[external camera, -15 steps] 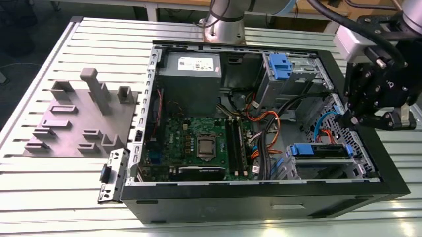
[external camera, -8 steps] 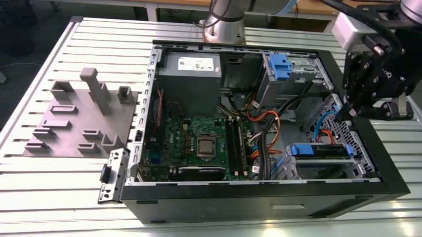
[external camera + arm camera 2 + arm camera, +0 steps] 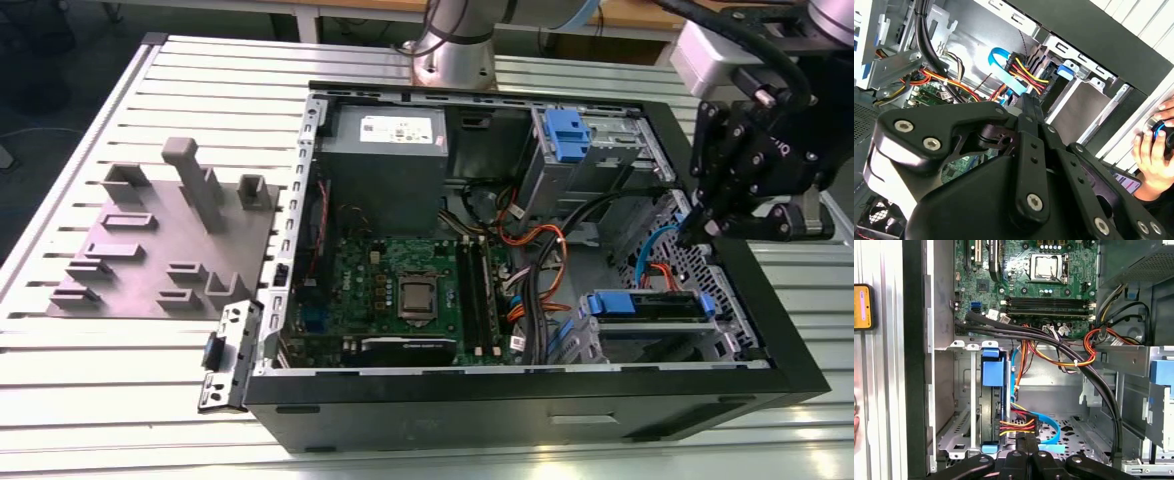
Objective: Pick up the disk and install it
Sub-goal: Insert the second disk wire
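- Inside the computer case [image 3: 534,385], at the corner toward the exterior view's right: the disk [image 3: 647,305] is seated in the drive cage [image 3: 727,330], its blue bracket flush with the cage mouth; in the first wrist view the disk [image 3: 993,405] is seen edge-on between the cage rails, with a flat blue cable and a red-yellow-black lead [image 3: 1016,422] run to its end.
- Gripper [image 3: 697,235]: hung just above the cage, beside the disk; its fingers are pressed together, with nothing pinched between them; contact with the disk cannot be told.
- Step in hand, as judged: seating of the disk, seemingly far along; any push is best given straight along the cage rails and on the blue bracket, not on the label face; the leads lie close to the gripper and are to be kept from being snagged or bent; the bundle of black cables [image 3: 1054,340] crossing above the cage is a further hazard.
- Case, other contents: motherboard [image 3: 400,280] on the floor; grey power-supply box [image 3: 387,150] at the far end; an upper bay with a blue latch [image 3: 567,135].
- Tabletop [image 3: 134,400]: grey fixture plate [image 3: 147,250] toward the exterior view's left, carrying upright grey blocks.
- Second wrist view: a person's hand [image 3: 1154,150] rests outside the case wall.
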